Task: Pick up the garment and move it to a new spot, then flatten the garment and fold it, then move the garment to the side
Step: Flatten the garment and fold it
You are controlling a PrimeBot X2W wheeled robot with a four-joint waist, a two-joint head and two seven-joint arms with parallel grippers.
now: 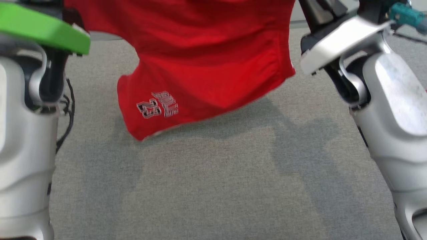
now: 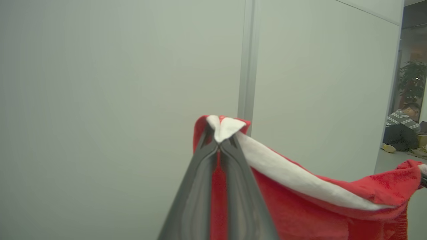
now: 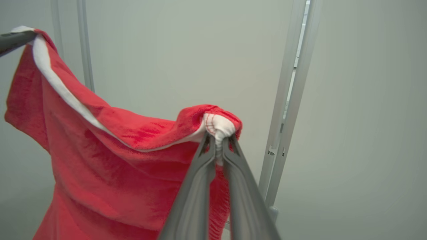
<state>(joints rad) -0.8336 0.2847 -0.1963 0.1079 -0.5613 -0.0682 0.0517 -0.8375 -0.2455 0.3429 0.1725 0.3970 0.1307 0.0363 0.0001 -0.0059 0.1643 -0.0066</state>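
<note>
The left end effector (image 2: 219,141) and right end effector (image 3: 217,140) clamp a leg-hem corner and a waistband corner of the red fabric garment (image 1: 206,63). That spreads it above the grey cloth counter (image 1: 213,186), likely for flattening.

Silver forearms (image 1: 23,150) — green wrist plate (image 1: 43,28), black cables (image 1: 68,110).

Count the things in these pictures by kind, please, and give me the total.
garment, red: 1
pincers, both shut on the garment: 2 (left pincer, right pincer)
person sitting on the floor: 1
potted plant: 1
Total: 5
</note>
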